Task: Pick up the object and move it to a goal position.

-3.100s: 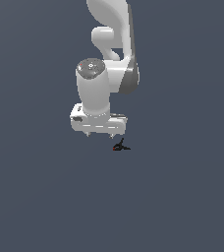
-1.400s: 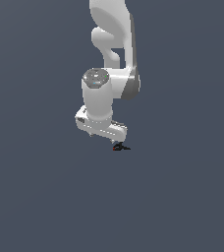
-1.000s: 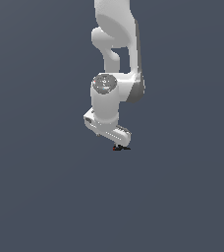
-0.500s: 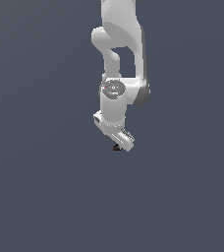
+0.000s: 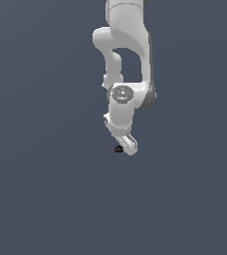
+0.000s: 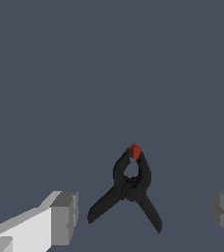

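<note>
- Gripper [image 6: 143, 214] hangs low over the clamp [image 6: 128, 189], fingers [image 6: 65, 216] spread either side, not touching.
- Straddling sets up the pinch; clamp lies flat on the worktop [image 6: 60, 74].

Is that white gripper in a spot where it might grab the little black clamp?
Probably yes: the gripper is open, its fingers apart on either side of the clamp, nothing between.

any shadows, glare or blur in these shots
Exterior view: flat, even light, no cast shadow under the claw, and the clamp is a tiny speck. Wrist view: the clamp is sharp, with no glare or shadow.
</note>
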Controlling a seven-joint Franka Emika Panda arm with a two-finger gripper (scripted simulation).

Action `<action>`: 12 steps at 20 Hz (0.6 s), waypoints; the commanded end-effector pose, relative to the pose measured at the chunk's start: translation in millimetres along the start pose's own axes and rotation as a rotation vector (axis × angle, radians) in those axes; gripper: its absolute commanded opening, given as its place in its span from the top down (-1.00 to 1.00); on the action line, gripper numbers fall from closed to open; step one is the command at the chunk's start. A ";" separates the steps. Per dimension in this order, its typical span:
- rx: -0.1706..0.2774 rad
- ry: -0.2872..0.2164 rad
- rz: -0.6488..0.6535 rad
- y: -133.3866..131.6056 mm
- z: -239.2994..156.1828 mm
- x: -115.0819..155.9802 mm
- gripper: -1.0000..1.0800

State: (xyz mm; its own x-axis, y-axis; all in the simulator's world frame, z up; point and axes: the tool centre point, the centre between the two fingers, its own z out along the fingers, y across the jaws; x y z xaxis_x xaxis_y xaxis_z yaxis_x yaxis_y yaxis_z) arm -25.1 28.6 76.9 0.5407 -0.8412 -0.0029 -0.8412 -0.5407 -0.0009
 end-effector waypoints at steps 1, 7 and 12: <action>0.000 0.001 0.047 -0.5 4.1 -4.6 -0.92; 0.000 0.002 0.120 -1.2 10.6 -12.1 -0.92; -0.001 0.003 0.148 -1.3 13.1 -14.9 -0.92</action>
State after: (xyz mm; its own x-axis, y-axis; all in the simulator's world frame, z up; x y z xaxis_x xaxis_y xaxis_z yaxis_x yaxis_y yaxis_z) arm -31.7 41.4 64.4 0.4187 -0.9081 -0.0004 -0.9081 -0.4187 0.0002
